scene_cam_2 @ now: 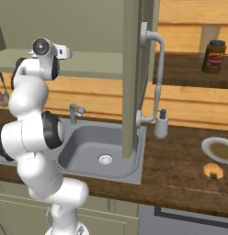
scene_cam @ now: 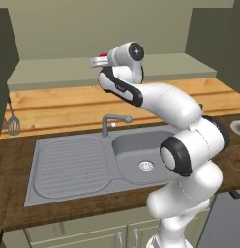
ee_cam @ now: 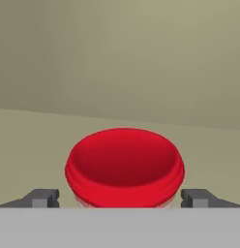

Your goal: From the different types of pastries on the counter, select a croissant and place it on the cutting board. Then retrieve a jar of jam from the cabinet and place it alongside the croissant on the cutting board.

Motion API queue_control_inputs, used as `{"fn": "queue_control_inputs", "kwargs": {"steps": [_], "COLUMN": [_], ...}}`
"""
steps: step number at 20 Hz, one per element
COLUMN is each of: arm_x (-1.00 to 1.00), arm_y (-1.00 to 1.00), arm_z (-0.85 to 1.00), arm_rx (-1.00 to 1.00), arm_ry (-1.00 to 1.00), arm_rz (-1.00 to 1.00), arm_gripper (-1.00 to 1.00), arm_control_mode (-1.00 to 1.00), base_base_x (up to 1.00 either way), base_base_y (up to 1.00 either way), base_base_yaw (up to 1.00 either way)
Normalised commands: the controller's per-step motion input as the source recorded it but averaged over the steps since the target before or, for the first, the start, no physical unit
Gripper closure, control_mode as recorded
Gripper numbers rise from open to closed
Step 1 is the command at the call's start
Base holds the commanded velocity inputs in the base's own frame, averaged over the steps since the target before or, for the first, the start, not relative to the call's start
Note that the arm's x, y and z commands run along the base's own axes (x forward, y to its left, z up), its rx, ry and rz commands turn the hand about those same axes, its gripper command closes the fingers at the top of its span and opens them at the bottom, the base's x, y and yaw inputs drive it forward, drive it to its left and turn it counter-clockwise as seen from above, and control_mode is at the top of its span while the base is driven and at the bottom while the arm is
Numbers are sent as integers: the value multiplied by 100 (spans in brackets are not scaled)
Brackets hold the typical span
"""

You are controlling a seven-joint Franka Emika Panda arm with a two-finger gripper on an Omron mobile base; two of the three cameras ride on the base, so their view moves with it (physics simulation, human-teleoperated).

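Note:
The jar of jam (ee_cam: 124,164) shows its bright red top close ahead on the pale cabinet shelf. My gripper (ee_cam: 121,198) is open, with one dark fingertip (ee_cam: 44,197) on each side of the jar and a gap to it on both. In the left base view the arm reaches up to the shelf, and the gripper (scene_cam: 96,62) sits beside the jar's red top (scene_cam: 103,54). The golden croissant (scene_cam_2: 213,170) lies on the dark cutting board (scene_cam_2: 185,176) on the counter (scene_cam_2: 180,137) at the right.
The open cabinet door (scene_cam_2: 134,78) hangs over the sink (scene_cam_2: 99,151), right of the arm. A faucet (scene_cam_2: 75,112), a soap dispenser (scene_cam_2: 161,125), a pale plate (scene_cam_2: 219,149) and a taller dark jar (scene_cam_2: 214,56) stand around. A spatula (scene_cam: 14,123) hangs at the left.

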Motion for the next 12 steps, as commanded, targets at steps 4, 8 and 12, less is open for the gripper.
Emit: {"fn": "queue_control_inputs", "kwargs": {"steps": [4, 8, 12], "arm_x": [20, 17, 7], "arm_y": [0, 0, 0], "arm_z": [0, 0, 0], "arm_rx": [0, 0, 0], "arm_ry": [0, 0, 0], "arm_rz": [-3, -3, -2], "arm_gripper": [-100, -100, -100], "arm_control_mode": [-100, -100, -100], "base_base_x": [0, 0, 0], "base_base_y": [0, 0, 0], "base_base_yaw": [0, 0, 0]}}
